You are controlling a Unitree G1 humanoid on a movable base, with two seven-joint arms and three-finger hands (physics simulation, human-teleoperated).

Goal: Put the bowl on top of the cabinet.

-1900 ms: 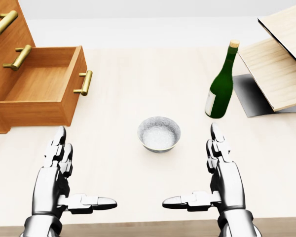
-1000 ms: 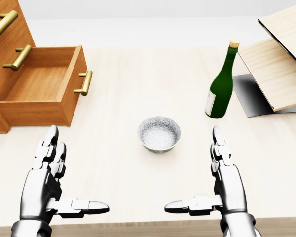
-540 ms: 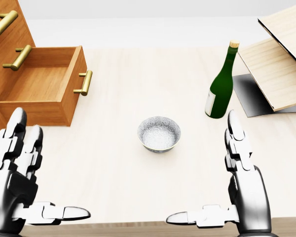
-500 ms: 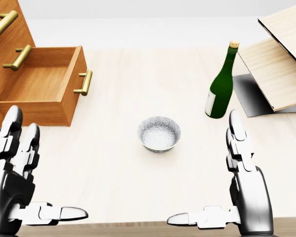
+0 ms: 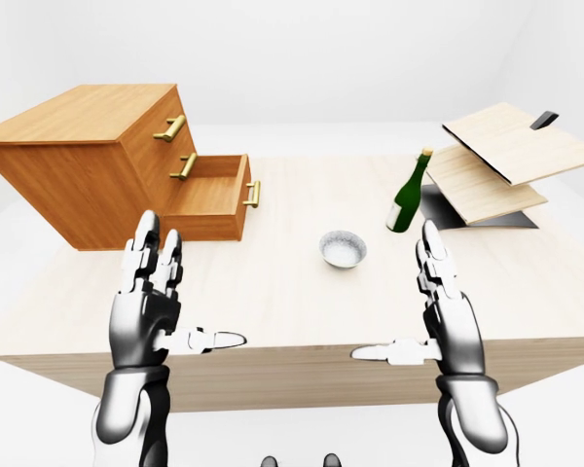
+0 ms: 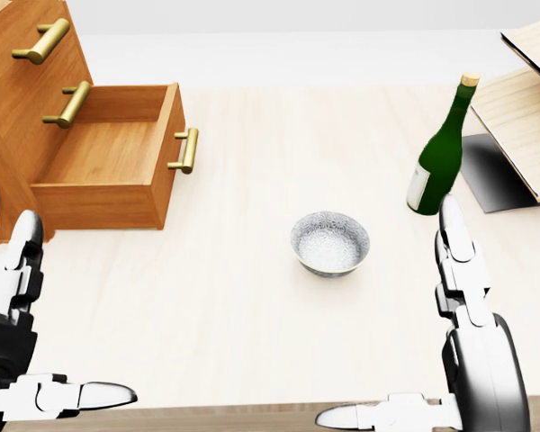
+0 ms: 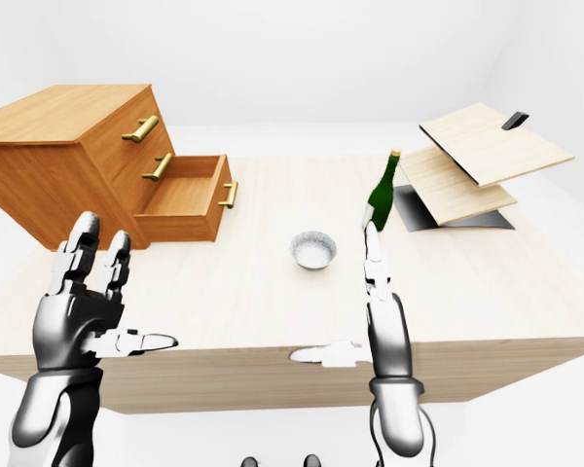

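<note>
A small grey speckled bowl (image 6: 330, 244) stands upright on the pale wooden table (image 6: 252, 297), near the middle of the head view. The wooden cabinet (image 5: 88, 146) stands at the left, its flat top bare, its lower drawer (image 6: 108, 171) pulled out. My left hand (image 5: 180, 309) hovers open over the table's near edge, left of the bowl. My right hand (image 5: 409, 309) is open too, fingers straight, thumb pointing inward, right of the bowl. Neither hand touches the bowl.
A green wine bottle (image 6: 441, 153) stands upright to the right of the bowl, just above my right fingertips (image 6: 450, 216). Tilted pale wooden boards (image 5: 496, 161) on a dark stand lie at the far right. Brass handles (image 6: 67, 103) stick out from the cabinet drawers.
</note>
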